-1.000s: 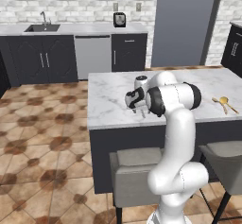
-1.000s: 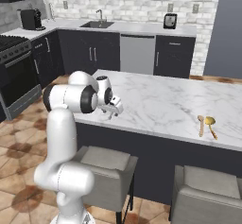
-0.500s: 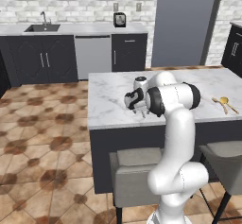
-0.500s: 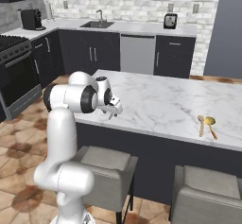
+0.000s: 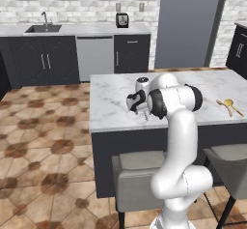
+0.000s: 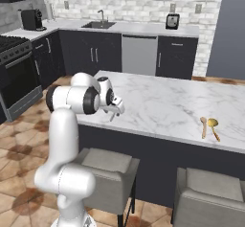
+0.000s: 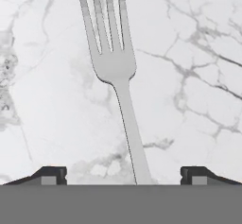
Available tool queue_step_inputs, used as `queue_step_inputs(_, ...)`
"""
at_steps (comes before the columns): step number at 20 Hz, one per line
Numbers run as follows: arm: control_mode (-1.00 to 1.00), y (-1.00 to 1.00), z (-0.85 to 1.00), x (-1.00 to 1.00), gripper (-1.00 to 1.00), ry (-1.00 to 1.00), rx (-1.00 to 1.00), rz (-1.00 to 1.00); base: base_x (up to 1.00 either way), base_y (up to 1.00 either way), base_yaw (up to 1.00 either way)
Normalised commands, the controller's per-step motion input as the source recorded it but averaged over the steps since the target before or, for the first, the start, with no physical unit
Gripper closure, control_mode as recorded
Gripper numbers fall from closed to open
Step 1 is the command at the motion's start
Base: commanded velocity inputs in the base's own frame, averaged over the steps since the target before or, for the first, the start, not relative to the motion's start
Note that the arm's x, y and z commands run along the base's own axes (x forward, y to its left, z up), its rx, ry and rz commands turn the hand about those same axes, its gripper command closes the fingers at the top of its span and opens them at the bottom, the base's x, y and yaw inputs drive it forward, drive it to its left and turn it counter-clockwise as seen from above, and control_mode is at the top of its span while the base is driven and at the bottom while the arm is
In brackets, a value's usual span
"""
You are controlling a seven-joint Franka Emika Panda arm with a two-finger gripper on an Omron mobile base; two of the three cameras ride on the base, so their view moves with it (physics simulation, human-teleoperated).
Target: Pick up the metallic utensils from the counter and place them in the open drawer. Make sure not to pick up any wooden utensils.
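Fork (image 7: 113,62) flat on marble counter (image 7: 189,100), tines toward 12 o'clock; gripper (image 7: 123,173) spread wide astride its handle.

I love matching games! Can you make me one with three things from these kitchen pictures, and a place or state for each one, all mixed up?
Things:
1. small silver fork
2. robot's two-finger gripper
3. pair of small yellowish wooden utensils

Places or states:
a. lying near the far right end of the white marble island counter
b. lying flat on the marble between the dark finger tips
c. open, over the counter's left part

Pairs: 1-b, 2-c, 3-a
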Motion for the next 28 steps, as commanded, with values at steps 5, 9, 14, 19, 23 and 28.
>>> queue_step_inputs(5, -1.0, -0.13, 0.0, 0.34, -1.0, 0.0, -0.03, 0.0, 0.0, 0.0, 0.0)
queue_step_inputs(9, -1.0, -0.21, 0.0, 0.0, -1.0, 0.0, -0.04, 0.0, 0.0, 0.0, 0.0)
queue_step_inputs(14, -1.0, -0.13, 0.0, 0.04, -1.0, 0.0, -0.05, 0.0, 0.0, 0.0, 0.0)
queue_step_inputs(19, -1.0, 0.0, -0.04, 0.24, -1.0, 0.0, -0.03, 0.0, 0.0, 0.0, 0.0)
queue_step_inputs(23, -1.0, 0.0, -0.28, 0.2, -1.0, 0.0, -0.02, 0.0, 0.0, 0.0, 0.0)
queue_step_inputs(28, -1.0, 0.0, -0.23, 0.22, -1.0, 0.0, -0.01, 0.0, 0.0, 0.0, 0.0)
